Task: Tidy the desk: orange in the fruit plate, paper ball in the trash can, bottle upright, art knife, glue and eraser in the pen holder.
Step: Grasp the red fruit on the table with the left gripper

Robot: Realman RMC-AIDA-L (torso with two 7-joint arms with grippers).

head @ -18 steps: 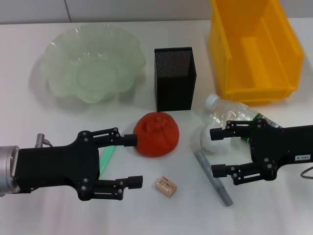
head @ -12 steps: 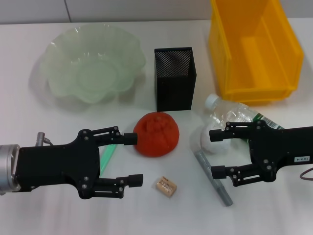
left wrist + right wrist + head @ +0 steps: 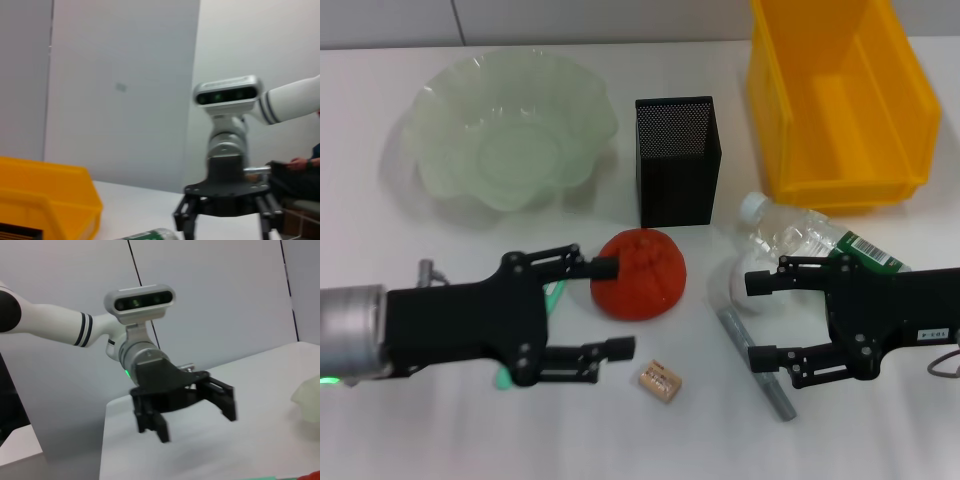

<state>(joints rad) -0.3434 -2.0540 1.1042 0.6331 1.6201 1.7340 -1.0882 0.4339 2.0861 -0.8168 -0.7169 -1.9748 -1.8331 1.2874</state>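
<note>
The trash can point(image 3: 47, 200) filled the lower corner of the left wrist view, its yellow rim and slanted wall showing. Beside it, low on the white table point(image 3: 145, 207), lay part of the bottle point(image 3: 150, 235), its green label just visible. Beyond the bottle, well apart from the trash can, the right gripper point(image 3: 225, 222) hung from its grey and white arm, fingers pointing nearly level and spread apart.

My head camera looked steeply down on the bench point(image 3: 620, 440); each wrist camera sat low, facing across it toward the other arm's pincer, sharing the bench's middle
</note>
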